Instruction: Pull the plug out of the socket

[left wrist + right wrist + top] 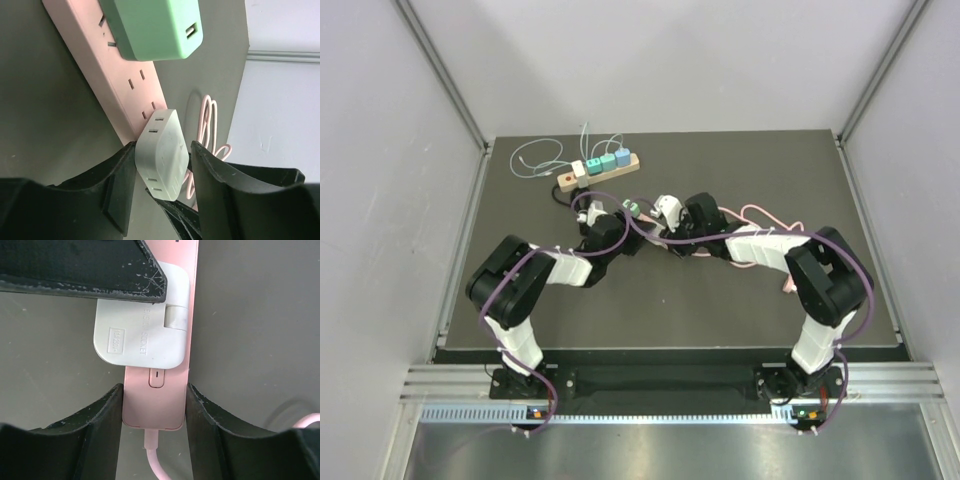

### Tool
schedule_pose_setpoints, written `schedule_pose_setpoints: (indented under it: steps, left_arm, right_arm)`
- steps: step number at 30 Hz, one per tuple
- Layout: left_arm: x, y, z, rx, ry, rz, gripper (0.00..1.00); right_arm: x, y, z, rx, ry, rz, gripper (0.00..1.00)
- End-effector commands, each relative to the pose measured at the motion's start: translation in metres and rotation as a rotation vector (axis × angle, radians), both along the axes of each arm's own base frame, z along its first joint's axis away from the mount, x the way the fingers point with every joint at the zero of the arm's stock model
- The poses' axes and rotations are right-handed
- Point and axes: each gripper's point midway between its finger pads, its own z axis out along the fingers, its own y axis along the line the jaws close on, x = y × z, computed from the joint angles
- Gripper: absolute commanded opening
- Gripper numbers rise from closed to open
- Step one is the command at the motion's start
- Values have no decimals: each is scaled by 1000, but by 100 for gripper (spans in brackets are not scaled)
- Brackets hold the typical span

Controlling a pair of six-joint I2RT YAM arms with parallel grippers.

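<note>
Overhead rear view, wrist views close, sharing strip point(112, 95) point(157, 410)

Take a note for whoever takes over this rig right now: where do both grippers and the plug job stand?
Left gripper: jaws straddle the white plug, pads at its sides; a firm grip is not certain.
Right gripper: shut on the cord end of the pink power strip, holding it.
The white plug sits in the strip; a green adapter is plugged in further along.
Done: strip held, plug bracketed.
Left: clamp the plug, then probably pull it straight out while the strip is held.
</note>
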Motion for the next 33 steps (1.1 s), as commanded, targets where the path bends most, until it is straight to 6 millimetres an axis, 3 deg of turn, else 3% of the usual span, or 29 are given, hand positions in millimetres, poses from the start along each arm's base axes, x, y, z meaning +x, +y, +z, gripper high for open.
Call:
schedule_pose_setpoints:
  steps: [1,19,26,29,33]
  left_arm:
    - [17,-6,42,-5,-116,6,51]
    - [30,-27,28,12,-84,-58,38]
    - [28,-35,37,-10,-98,-105,31]
    - [25,-38,43,-24,-101,-126,32]
    - [19,-44,44,-50,-73,-160,41]
  right_arm:
    - [2,18,37,51,-132,57,0]
    - [-4,26,45,26,-207,97,0]
    - [-3,26,41,15,-207,97,0]
    - [-2,25,40,14,-206,91,0]
    - [1,25,42,21,-208,76,0]
